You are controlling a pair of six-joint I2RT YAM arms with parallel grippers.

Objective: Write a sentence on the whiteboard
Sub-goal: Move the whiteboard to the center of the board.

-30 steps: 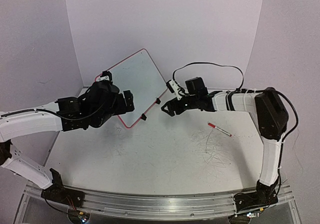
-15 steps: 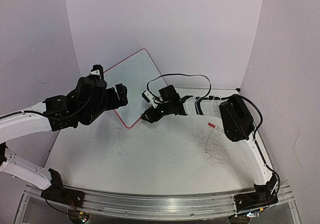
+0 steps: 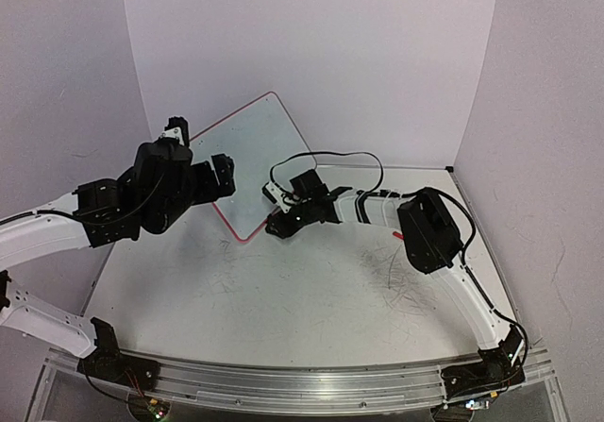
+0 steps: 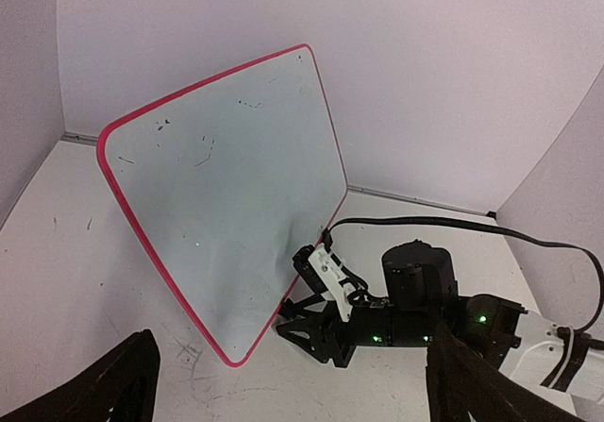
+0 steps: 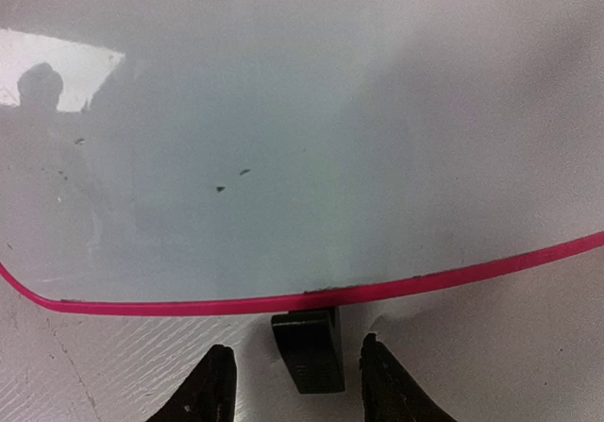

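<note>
Right now the whiteboard (image 3: 250, 158) stands tilted at the back of the table (image 3: 302, 309), its top leaning toward the wall (image 3: 311, 54) and one lower corner pointing forward. Its glossy face carries only a few small dark specks and short strokes, scattered mostly over the upper half in the left wrist view; no readable lettering can be made out on it. A red-pink rim (image 5: 283, 302) runs round the board. The right gripper (image 3: 276, 226) is low at the board's bottom edge, near that forward corner, with the arm stretched across the table from the right. Seen from the right wrist, its two fingers (image 5: 212, 389) are spread apart on either side of a small black clip foot (image 5: 307, 346) that sits under the rim; a narrow gap shows between the foot and each finger, so nothing is pinched. A black cable (image 4: 453, 222) loops above that arm's wrist. The left gripper (image 3: 225, 178) hangs raised above the table's left side, in front of the board's left edge in the top view and not touching it. Its fingers (image 4: 118, 384) are spread wide, showing only at the two lower corners of the left wrist view, with the board and the right gripper framed between them.
</note>
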